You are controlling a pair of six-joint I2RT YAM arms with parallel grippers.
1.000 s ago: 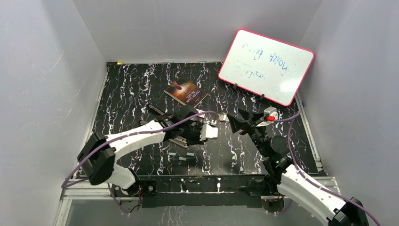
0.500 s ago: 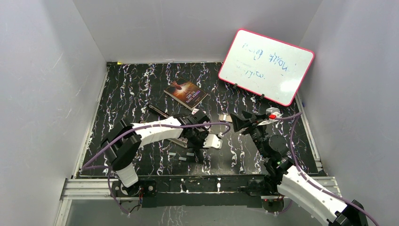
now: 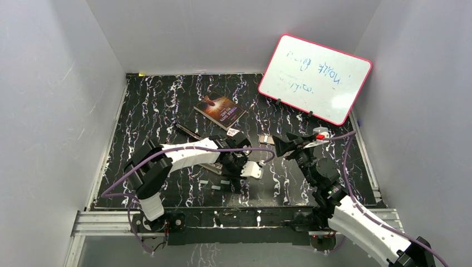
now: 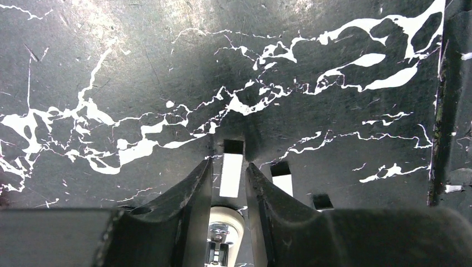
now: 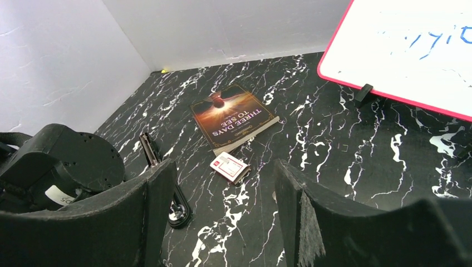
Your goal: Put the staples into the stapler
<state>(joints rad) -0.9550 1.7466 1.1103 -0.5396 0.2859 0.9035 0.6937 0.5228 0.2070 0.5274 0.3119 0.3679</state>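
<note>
While the left end effector [image 4: 229,163] stands narrowly apart, one strip of staples [image 4: 231,177] between its fingertips.

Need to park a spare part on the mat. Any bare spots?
Bare mat far-left, between the left wall and the book; also a narrow strip between the right arm and the right mat edge, below the whiteboard. Centre is crowded: stapler, staple box, loose staples, left claw, right claw.
</note>
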